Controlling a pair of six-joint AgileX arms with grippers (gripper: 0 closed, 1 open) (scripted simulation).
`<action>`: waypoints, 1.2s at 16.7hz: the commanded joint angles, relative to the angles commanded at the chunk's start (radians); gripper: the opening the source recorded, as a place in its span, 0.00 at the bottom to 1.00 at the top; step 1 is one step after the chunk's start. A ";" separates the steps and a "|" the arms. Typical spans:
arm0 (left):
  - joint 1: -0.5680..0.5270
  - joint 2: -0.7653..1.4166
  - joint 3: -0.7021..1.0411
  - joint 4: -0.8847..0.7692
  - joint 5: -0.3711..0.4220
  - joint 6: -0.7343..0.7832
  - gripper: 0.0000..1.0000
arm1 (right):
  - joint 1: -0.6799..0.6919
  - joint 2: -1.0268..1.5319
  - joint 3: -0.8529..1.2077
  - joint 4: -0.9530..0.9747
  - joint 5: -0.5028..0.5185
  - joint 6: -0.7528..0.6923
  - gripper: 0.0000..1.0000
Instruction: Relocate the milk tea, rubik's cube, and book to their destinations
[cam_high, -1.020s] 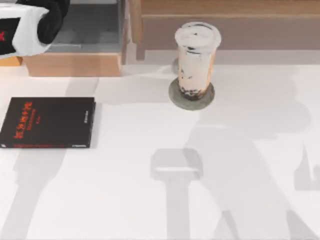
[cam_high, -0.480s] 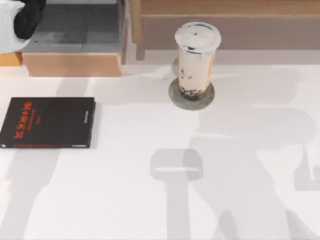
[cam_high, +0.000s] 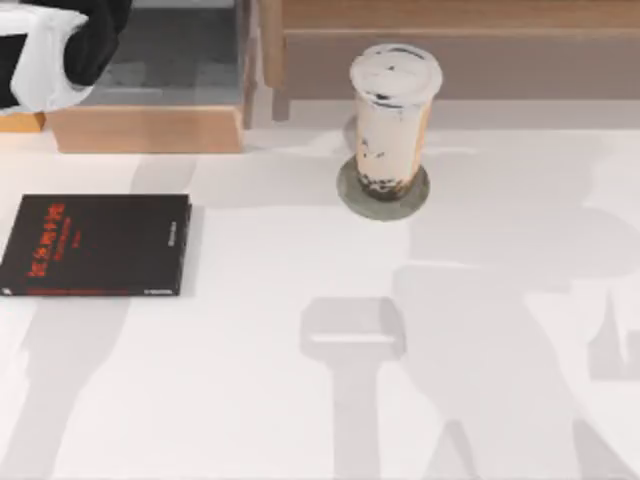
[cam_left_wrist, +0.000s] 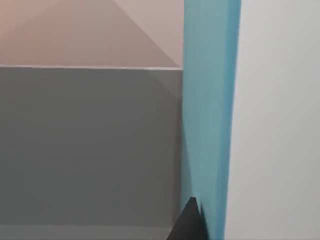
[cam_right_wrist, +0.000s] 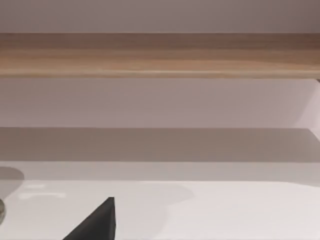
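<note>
The milk tea (cam_high: 392, 120) stands upright on a round dark coaster (cam_high: 383, 193) near the back of the white table (cam_high: 300, 400), a little right of centre, just in front of a long wooden shelf (cam_high: 450, 40). The book (cam_left_wrist: 207, 120) with the teal-blue cover shows in the left wrist view as an upright blue band seen edge-on, very close to the camera, with a grey floor and a tan wall beside it. A dark fingertip (cam_left_wrist: 189, 222) lies against its lower edge (whether the left pincer is clamped on the book or loose, I cannot tell). In the top view the left arm (cam_high: 50, 45) is at the far back left corner, over a wooden box (cam_high: 150, 125) with a grey inside. A black book with red lettering (cam_high: 95, 245) lies flat on the left side of the table, well apart from the cup. The right wrist view looks toward the wooden shelf, with one dark fingertip (cam_right_wrist: 97, 222) low in the picture; that pincer's state I cannot tell either.
</note>
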 joint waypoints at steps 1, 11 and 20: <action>0.000 0.000 0.000 0.000 0.000 0.000 0.00 | 0.000 0.000 0.000 0.000 0.000 0.000 1.00; -0.012 -0.221 -0.183 0.111 0.086 0.263 0.00 | 0.000 0.000 0.000 0.000 0.000 0.000 1.00; 0.005 -0.550 -0.716 0.281 0.153 0.999 0.00 | 0.000 0.000 0.000 0.000 0.000 0.000 1.00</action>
